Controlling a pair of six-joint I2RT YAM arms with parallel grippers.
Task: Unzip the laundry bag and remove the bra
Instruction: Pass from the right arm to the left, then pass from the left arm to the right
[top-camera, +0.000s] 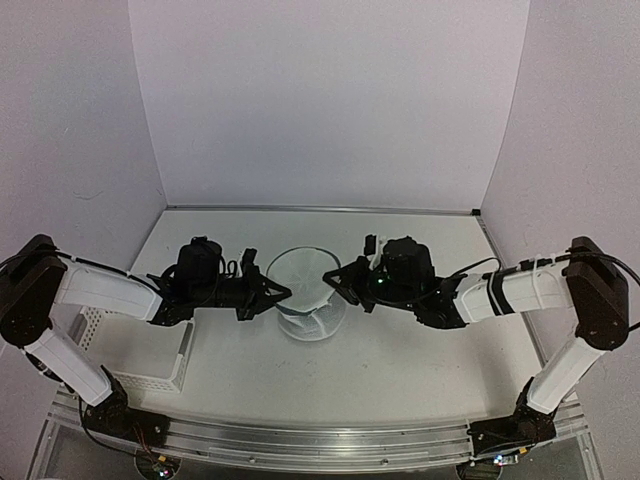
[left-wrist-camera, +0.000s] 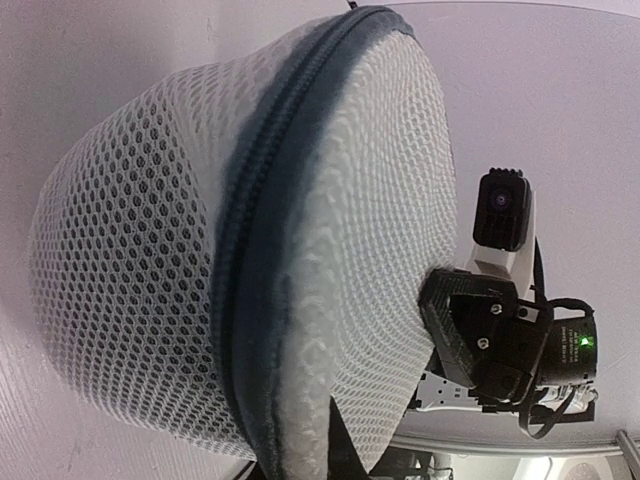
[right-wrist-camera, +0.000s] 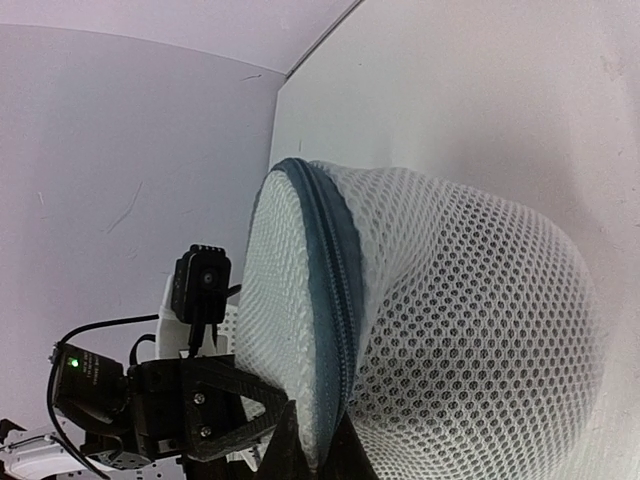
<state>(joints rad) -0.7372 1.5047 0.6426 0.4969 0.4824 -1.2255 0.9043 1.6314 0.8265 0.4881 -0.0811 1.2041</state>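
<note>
The laundry bag (top-camera: 310, 305) stood at centre frame in the top view, its zip (left-wrist-camera: 255, 230) closed all round — unzipping was the step in hand. The left gripper (top-camera: 284, 292) and right gripper (top-camera: 329, 277) pinched its rim from opposite sides. The next move called for finding the zip pull; no bra showed.

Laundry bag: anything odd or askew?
Nothing stands out. The white mesh drum-shaped laundry bag stands upright, its grey-blue zip closed in both wrist views. The left claw and right claw pinch opposite sides of its rim.
</note>
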